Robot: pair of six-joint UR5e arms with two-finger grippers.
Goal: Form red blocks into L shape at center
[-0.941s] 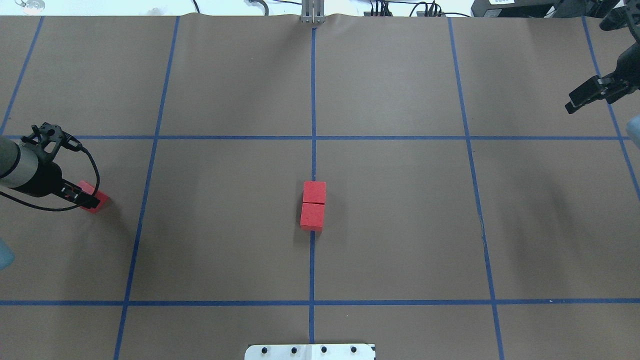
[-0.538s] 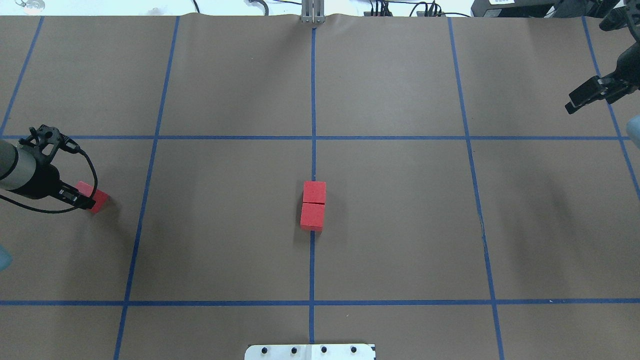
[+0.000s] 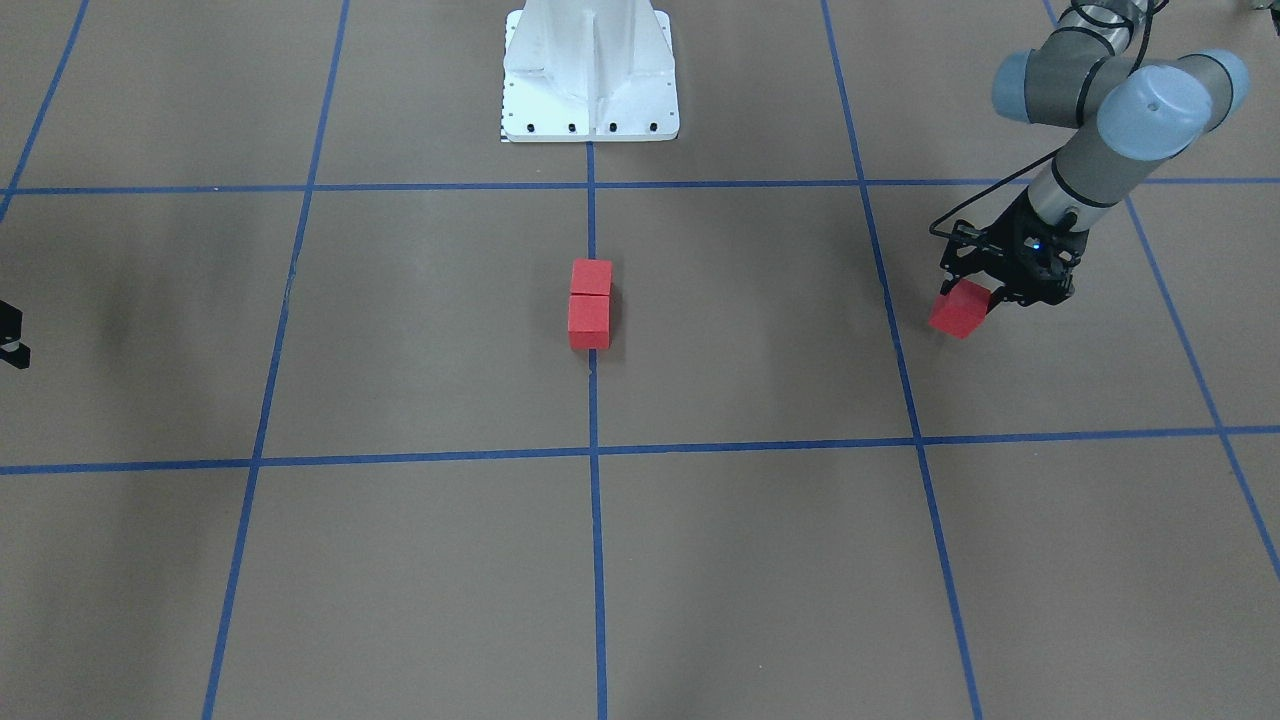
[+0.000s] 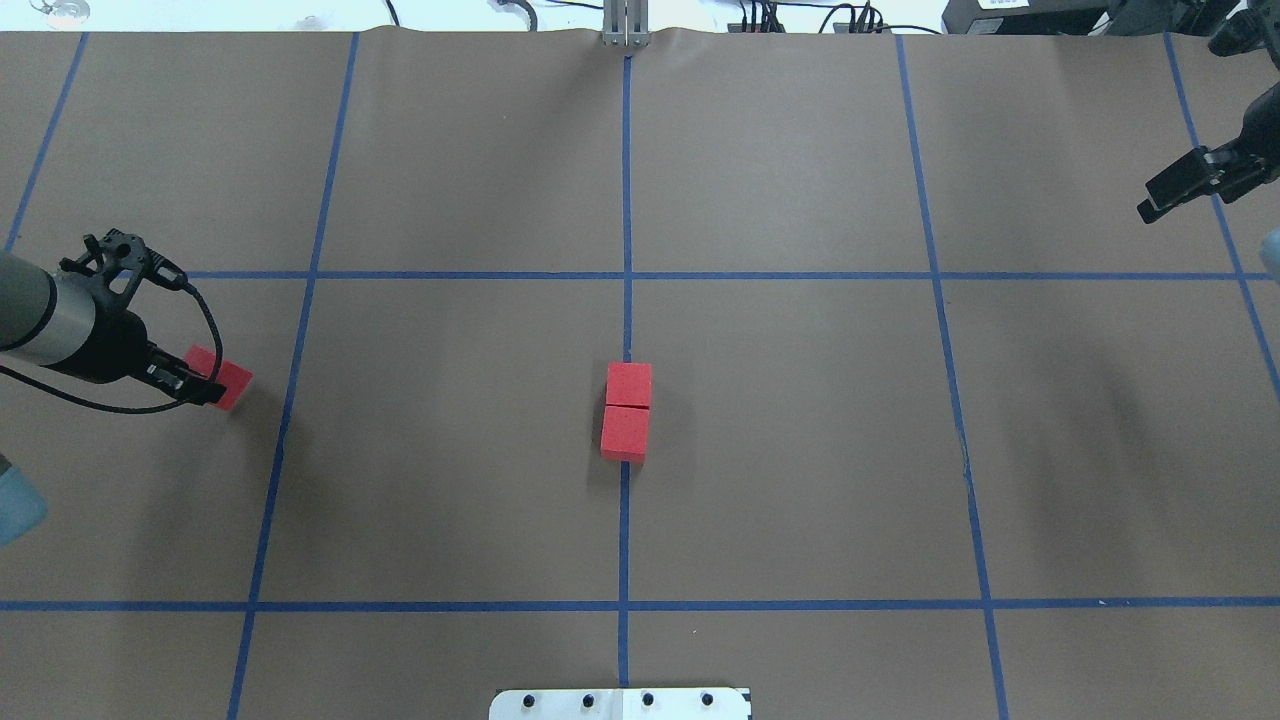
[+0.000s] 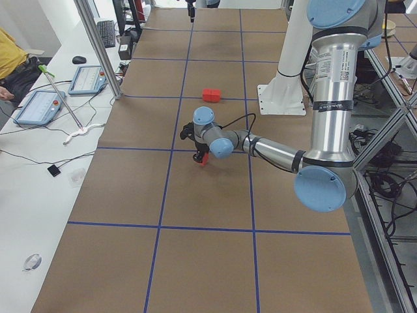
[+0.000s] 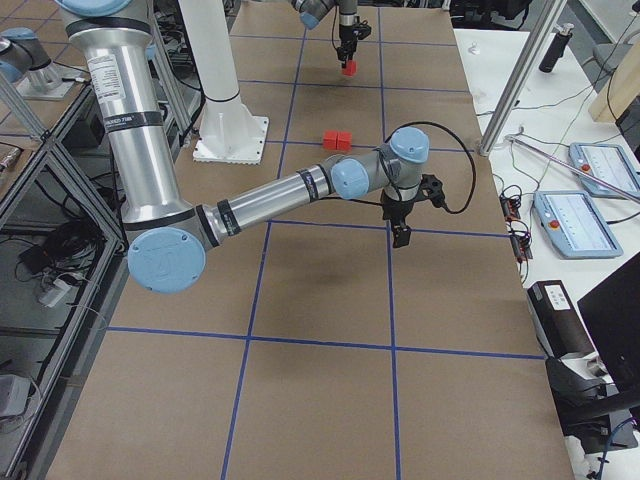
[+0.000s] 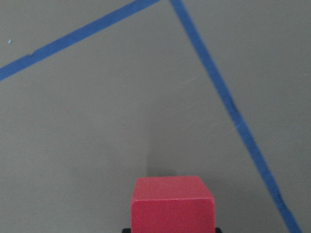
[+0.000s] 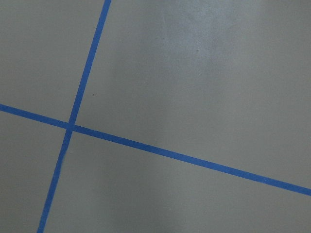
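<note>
The left gripper was clamped on the third red block, with a jaw on each of two opposite faces, at the left side of the table. In the front-facing view that block looked turned askew to the grid and, I judged, just clear of the surface.

The other two red blocks sat well apart to its right at the center, touching face to face on the blue tape line. Their long axis ran near to far along that line, square across the gripper's way toward them.

The coming move would therefore call for a carry rightward, squaring the held block, then setting it against the side of one end block.

The right gripper hung at the far right, farther from the pair, with nothing visibly in it. I could not tell whether its jaws were wide or narrow.
</note>
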